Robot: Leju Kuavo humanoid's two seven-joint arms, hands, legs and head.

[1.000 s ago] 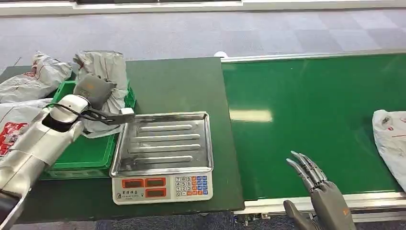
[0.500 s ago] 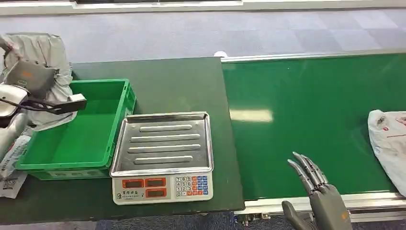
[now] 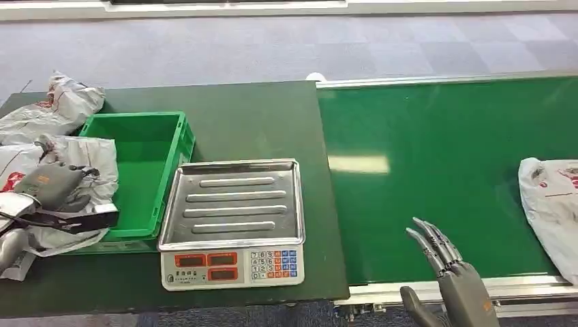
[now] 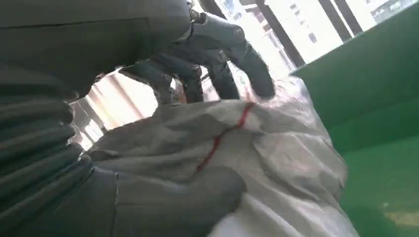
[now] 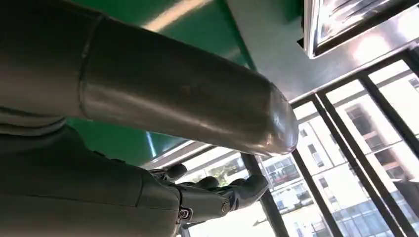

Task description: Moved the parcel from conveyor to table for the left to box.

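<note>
Parcel being released by left hand at table's left edge; right hand open, next fetch conveyor parcel.

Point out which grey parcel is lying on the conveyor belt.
The grey parcel at the belt's far right edge; the other parcels lie on the table left of the green crate.

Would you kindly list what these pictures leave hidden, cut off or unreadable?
- Parcel on the conveyor: the head view's right edge cuts it off.
- Scale: its display and key labels are too small in the head view.
- Parcel at the left hand: thumb and fingers cover part of it in the left wrist view; its print is blurred.
- Right hand: the head view's bottom edge cuts off its base.
</note>
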